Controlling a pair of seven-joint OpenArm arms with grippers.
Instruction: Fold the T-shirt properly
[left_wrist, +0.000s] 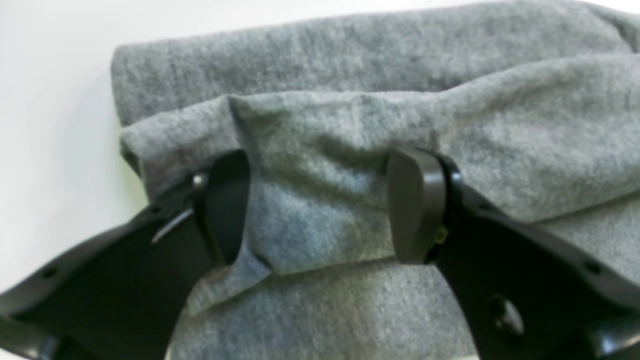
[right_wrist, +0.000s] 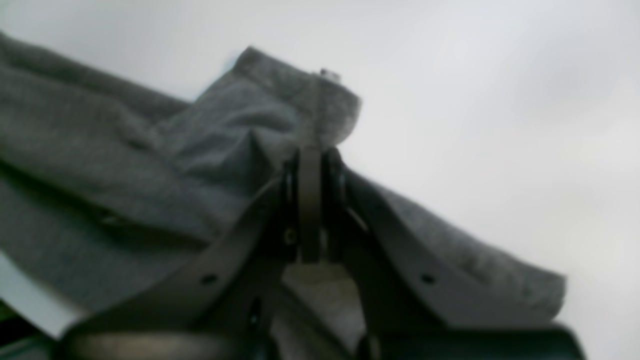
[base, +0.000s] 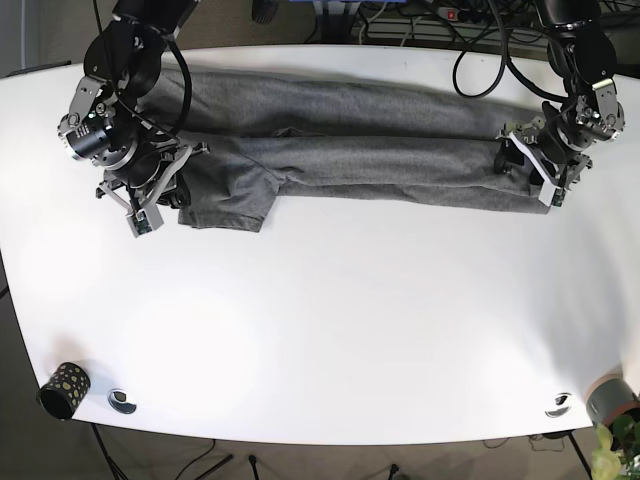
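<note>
The gray T-shirt lies long and thin across the far side of the white table, already folded into a strip. The right gripper has its two fingers pressed together on a bit of cloth near the sleeve end — it is pinching the shirt. The left gripper is spread wide over the other end, with cloth between the fingers but not squeezed yet.

To do this step well, the left gripper should probably close on both layers at the edge, not just the top one. Then the right arm alone should move its end and keep the cloth tight — if it goes too fast, the strip could twist or sag.
</note>
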